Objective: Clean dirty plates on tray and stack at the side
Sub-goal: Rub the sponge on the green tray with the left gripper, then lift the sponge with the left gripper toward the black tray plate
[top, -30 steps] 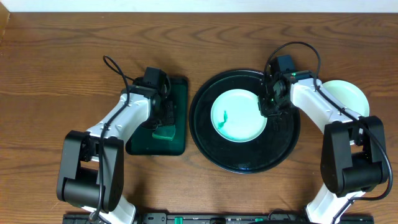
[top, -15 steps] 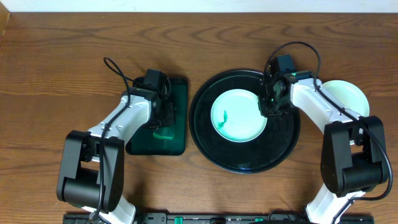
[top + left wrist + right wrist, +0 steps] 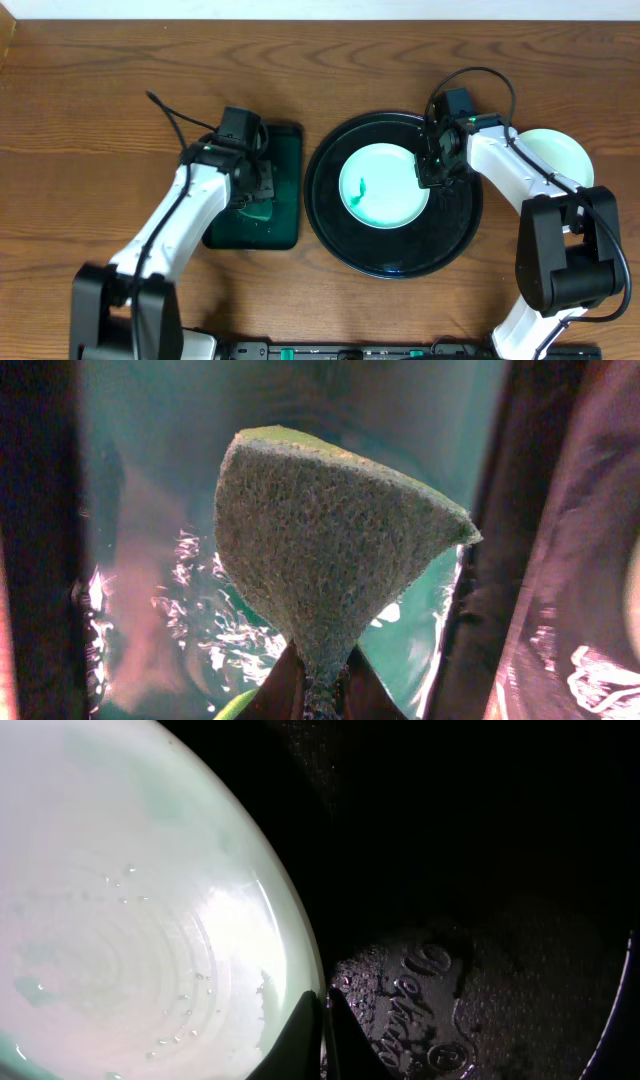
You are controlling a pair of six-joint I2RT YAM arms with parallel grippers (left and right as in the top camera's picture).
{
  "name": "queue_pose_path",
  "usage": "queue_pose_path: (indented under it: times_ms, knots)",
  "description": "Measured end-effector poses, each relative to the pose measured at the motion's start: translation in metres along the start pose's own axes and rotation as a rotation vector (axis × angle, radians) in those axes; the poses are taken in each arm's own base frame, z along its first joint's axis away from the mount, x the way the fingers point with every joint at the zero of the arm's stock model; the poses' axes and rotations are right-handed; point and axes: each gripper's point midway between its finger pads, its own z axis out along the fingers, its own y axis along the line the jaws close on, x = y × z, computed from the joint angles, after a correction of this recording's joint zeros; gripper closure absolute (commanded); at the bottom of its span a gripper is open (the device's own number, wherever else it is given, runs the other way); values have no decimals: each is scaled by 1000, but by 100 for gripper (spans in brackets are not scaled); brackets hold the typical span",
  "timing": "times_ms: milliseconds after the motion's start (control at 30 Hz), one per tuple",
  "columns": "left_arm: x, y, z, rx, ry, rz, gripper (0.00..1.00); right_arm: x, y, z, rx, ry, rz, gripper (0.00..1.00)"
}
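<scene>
A coarse-fibred green sponge wedge (image 3: 330,550) is pinched at its narrow end by the left gripper (image 3: 318,682). It is held over the wet floor of the dark green rectangular tray (image 3: 150,480), which lies just left of the large round glossy black tray (image 3: 330,225); whether sponge and floor touch cannot be told. The right gripper (image 3: 322,1025) is clamped on the right-hand rim of a pale mint round plate (image 3: 140,890), which rests in the middle of the black tray. Further out, right of the black tray, another pale plate (image 3: 560,150) is set on the wooden table (image 3: 100,80), partly hidden by the right arm.

Only a thin, wet edge is gripped, so the plate could be dragged or tipped once scrubbing pressure is applied. The sponge, held only by its tip, could be twisted loose.

The green smudge (image 3: 360,188) on the plate is shown plainly only from overhead (the right wrist view gives mostly droplets and glare). The pinch on the sponge is made out only in the left wrist view.
</scene>
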Motion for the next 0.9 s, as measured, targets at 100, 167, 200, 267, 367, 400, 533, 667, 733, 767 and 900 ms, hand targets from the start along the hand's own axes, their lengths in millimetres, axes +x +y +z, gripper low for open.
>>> queue_pose_path:
  times_ms: [100, 167, 200, 267, 367, 400, 533, 667, 733, 767, 900]
  knots:
    - [-5, -2, -13, 10, -39, 2, 92, 0, 0, 0, 0, 0, 0, 96]
    - [-4, -2, -17, 12, -45, 2, 92, 0, 0, 0, 0, 0, 0, 96]
    - [-4, -2, -18, 13, -48, 2, 93, 0, 0, 0, 0, 0, 0, 96]
    - [-4, -2, -19, 14, -50, 2, 93, 0, 0, 0, 0, 0, 0, 96]
    - [-4, -2, -19, 14, -50, 2, 93, 0, 0, 0, 0, 0, 2, 99]
    - [-4, -2, -19, 14, -50, 2, 93, 0, 0, 0, 0, 0, 0, 99]
    - [-4, -2, -19, 13, -49, 3, 93, 0, 0, 0, 0, 0, 0, 99]
    - [-4, -2, -19, 13, -48, 3, 93, 0, 0, 0, 0, 0, 0, 99]
    - [-4, -2, -19, 13, -48, 3, 93, 0, 0, 0, 0, 0, 0, 99]
    - [-4, -2, -19, 13, -48, 3, 93, 0, 0, 0, 0, 0, 0, 99]
    - [-4, -2, -19, 13, -48, 3, 93, 0, 0, 0, 0, 0, 12, 99]
